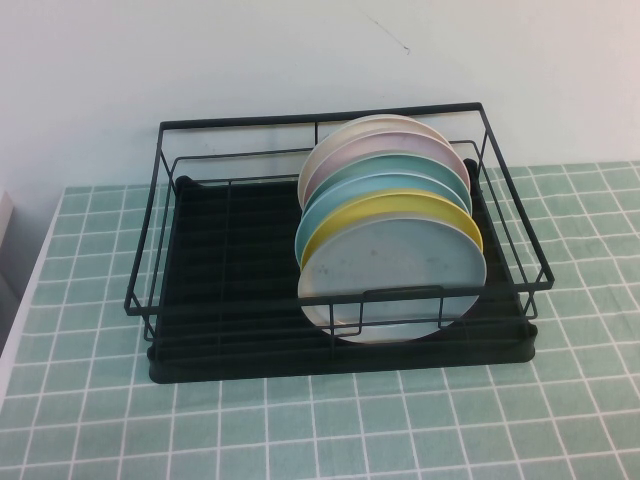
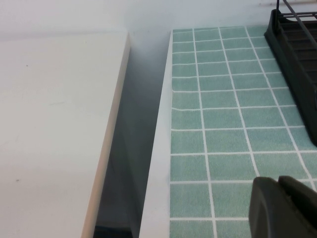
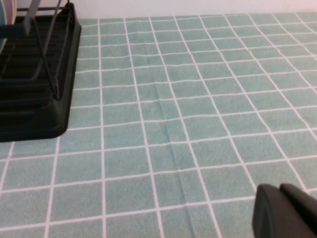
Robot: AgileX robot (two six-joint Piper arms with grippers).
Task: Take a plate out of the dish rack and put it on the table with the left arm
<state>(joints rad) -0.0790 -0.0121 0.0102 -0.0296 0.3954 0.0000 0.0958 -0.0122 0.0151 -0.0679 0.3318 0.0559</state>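
Left gripper [image 2: 283, 206] low over table [image 2: 223, 109], left of dish rack [image 1: 340, 345]; finger state impossible to tell. Right gripper [image 3: 285, 210] likewise unclear, right of rack. Plate [image 1: 400, 275] upright, nearest in stack.

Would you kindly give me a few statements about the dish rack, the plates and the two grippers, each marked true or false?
1. The plates stand on edge in the right half of the dish rack. True.
2. The frontmost plate is yellow. False: the frontmost is the pale grey-blue plate; the yellow plate stands just behind it.
3. The left gripper is clamped on a plate. False: it hangs over the table beside the rack's left end, holding nothing.
4. The right gripper hangs over bare tiles to the rack's right. True.
5. A plate already lies flat on the table. False: all plates are in the rack.
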